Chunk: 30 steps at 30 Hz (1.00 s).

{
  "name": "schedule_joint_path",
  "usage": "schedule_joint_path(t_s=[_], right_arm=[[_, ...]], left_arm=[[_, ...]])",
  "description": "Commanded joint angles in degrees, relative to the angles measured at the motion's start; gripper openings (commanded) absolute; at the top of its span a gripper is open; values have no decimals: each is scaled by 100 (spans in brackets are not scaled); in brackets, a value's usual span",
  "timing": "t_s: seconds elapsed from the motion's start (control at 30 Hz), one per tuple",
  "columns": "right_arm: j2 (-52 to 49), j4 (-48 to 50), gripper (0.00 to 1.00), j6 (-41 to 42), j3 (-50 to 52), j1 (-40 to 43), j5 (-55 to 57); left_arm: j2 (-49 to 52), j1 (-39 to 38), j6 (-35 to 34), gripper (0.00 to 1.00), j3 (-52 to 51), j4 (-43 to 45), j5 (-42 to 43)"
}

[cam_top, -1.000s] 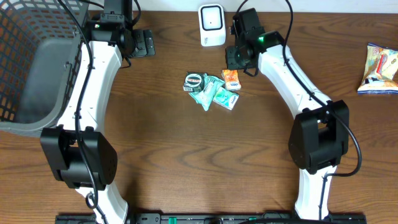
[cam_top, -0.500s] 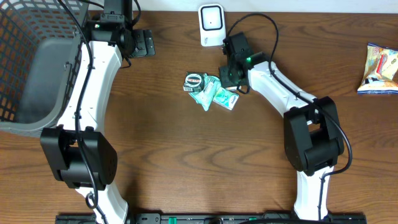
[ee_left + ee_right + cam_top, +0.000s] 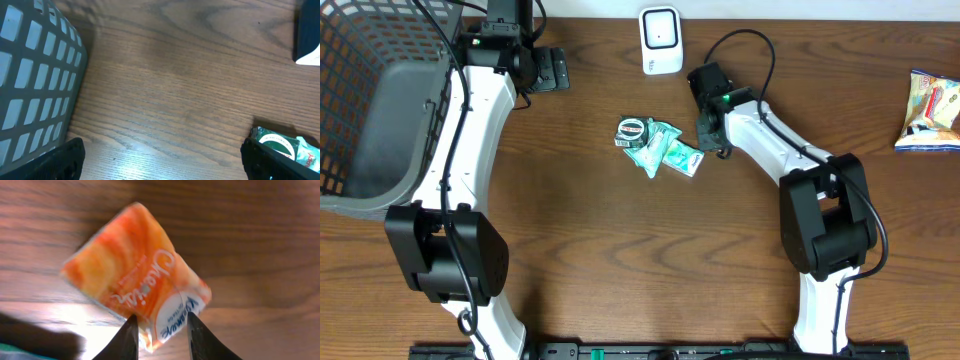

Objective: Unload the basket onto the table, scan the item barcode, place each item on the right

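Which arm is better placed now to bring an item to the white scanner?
Right. The right gripper is over the orange packet, not yet pinching it, close to the white scanner. The left gripper is open and empty, beside the basket, away from the items.

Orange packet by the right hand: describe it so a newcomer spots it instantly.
Start at the white scanner at the back of the table, then drop to the pile of green packets. Right of it, under the right hand, lies the orange packet, the only orange one there.
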State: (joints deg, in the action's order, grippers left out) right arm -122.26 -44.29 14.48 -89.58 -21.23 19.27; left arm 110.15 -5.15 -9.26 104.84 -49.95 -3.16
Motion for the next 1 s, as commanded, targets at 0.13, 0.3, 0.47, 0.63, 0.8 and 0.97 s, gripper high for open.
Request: schedule_joint_path(t_s=[0.13, 0.3, 0.47, 0.63, 0.8, 0.97], right_arm=[[15, -623, 25, 243, -619, -28, 306], [15, -433, 15, 669, -800, -61, -1692], [4, -586, 13, 671, -686, -61, -1801], [2, -658, 13, 673, -332, -46, -1370], [2, -533, 16, 743, 44, 81, -713], [2, -83, 20, 737, 155, 278, -267]], left_arm=[[-118, 0, -92, 98, 70, -17, -52], [-118, 0, -92, 98, 70, -17, -55], [-118, 0, -92, 98, 70, -17, -55], [-118, 0, -92, 98, 70, -17, -52], [-118, 0, -92, 98, 70, -17, -55], [-118, 0, -92, 98, 70, -17, -55]])
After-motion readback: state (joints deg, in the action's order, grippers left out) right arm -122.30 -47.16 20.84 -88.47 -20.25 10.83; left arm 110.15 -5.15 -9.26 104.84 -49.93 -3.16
